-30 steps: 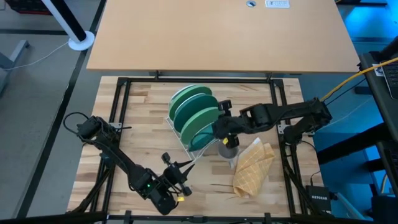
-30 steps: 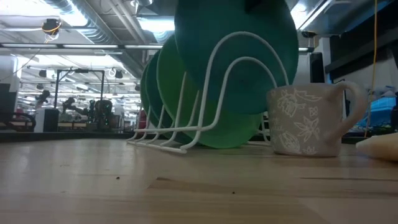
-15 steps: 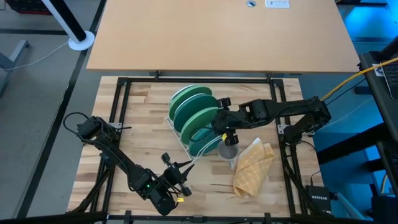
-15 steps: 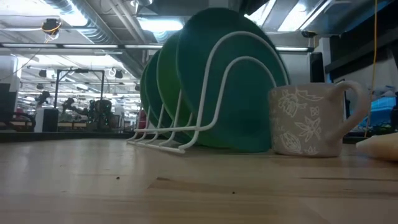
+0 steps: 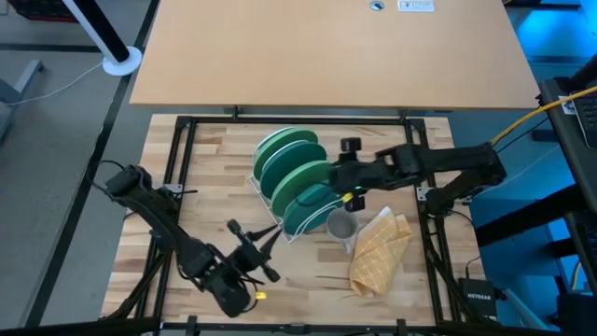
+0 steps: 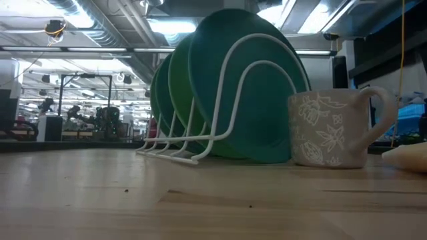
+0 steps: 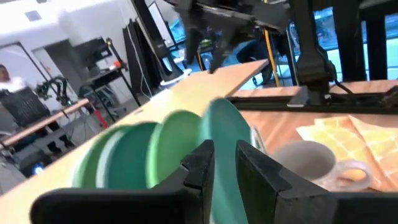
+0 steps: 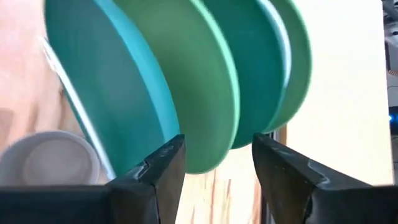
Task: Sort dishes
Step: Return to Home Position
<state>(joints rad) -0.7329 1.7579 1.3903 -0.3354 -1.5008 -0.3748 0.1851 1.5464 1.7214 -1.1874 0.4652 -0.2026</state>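
Four dishes stand on edge in a white wire rack [image 5: 283, 227] at the table's middle. They alternate in colour: a teal one [image 8: 106, 93] nearest the cup, then light green [image 8: 186, 87], teal [image 8: 252, 62] and light green [image 8: 292, 56]. Their lower rims rest in the rack's slots [image 6: 200, 143]. My right gripper [image 8: 214, 168] hovers open just right of the rack's near end [image 5: 338, 177], with nothing between its fingers. My left gripper [image 5: 266, 238] is near the front edge, pointing at the rack. Its fingers [image 7: 225, 171] stand a little apart and hold nothing.
A patterned grey cup [image 5: 341, 227] [image 6: 330, 130] stands right beside the rack's near end. A tan waffle cloth [image 5: 378, 252] lies to its right. A light wooden board [image 5: 326, 51] covers the far side. Bare tabletop lies left of the rack.
My right gripper has lowered the teal dish into the rack's nearest slot, opened and let go. It has then drawn back toward the table's right and far side. The dish now stands upright in the rack. My left gripper has shifted a little toward the far edge.
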